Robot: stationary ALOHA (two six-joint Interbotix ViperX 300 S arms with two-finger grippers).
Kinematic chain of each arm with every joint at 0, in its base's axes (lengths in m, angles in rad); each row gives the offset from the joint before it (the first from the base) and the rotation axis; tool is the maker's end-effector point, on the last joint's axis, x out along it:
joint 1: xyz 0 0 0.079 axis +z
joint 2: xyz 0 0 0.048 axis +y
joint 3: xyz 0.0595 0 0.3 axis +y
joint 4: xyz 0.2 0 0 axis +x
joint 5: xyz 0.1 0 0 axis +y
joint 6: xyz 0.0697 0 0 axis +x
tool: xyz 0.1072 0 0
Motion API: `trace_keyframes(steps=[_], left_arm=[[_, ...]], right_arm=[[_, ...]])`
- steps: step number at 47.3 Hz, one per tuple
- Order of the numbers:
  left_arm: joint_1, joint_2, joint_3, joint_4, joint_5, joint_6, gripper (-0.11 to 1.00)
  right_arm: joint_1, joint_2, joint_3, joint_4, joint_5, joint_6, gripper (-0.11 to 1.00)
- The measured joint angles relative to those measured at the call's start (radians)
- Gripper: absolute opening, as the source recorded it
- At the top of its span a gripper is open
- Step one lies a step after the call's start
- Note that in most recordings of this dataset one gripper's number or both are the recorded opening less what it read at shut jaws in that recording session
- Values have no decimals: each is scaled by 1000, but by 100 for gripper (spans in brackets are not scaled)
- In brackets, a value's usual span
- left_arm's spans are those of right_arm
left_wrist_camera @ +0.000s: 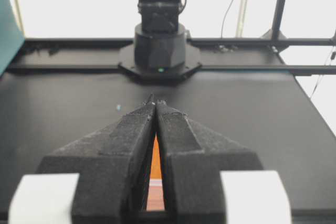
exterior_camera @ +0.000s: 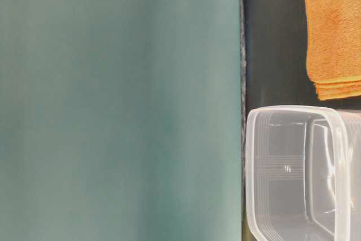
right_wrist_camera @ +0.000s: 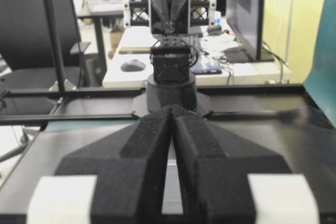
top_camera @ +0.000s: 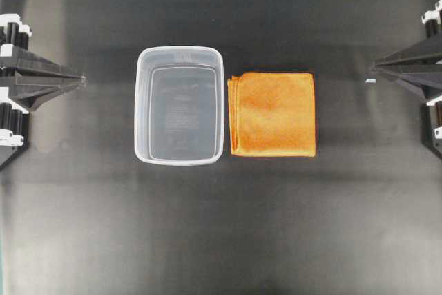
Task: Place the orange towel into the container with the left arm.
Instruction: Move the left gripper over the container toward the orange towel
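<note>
The orange towel (top_camera: 273, 114) lies folded flat on the black table, touching the right side of the clear container (top_camera: 140, 108), which stands empty at the middle. Both show in the table-level view, towel (exterior_camera: 335, 32) and container (exterior_camera: 276, 156). My left gripper (top_camera: 83, 81) is shut and empty at the far left edge, well clear of the container. My right gripper (top_camera: 373, 68) is shut and empty at the far right, a short way from the towel. In the left wrist view the jaws (left_wrist_camera: 156, 102) meet at the tips, with an orange sliver of towel (left_wrist_camera: 155, 161) behind them. In the right wrist view the jaws (right_wrist_camera: 172, 107) are closed too.
A teal backdrop (exterior_camera: 118, 105) fills the left of the table-level view. The opposite arm's base (left_wrist_camera: 160, 40) stands at the table's far end in the left wrist view, and likewise in the right wrist view (right_wrist_camera: 170, 77). A small pale speck (top_camera: 370, 81) lies near the right gripper.
</note>
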Motion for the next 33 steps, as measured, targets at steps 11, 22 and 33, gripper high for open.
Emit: trace_keyframes(steps=[11,22,33], left_arm=[[34,60,-155,34,227,-17,0],[31,235,-394,37,560,-11,0],[23,456,-612,37,726,32,0]], right_arm=[[2,-20,0,6,8,21,0],[0,-29,0,9,60,35,0],[0,-40,0,8,81,64,2]])
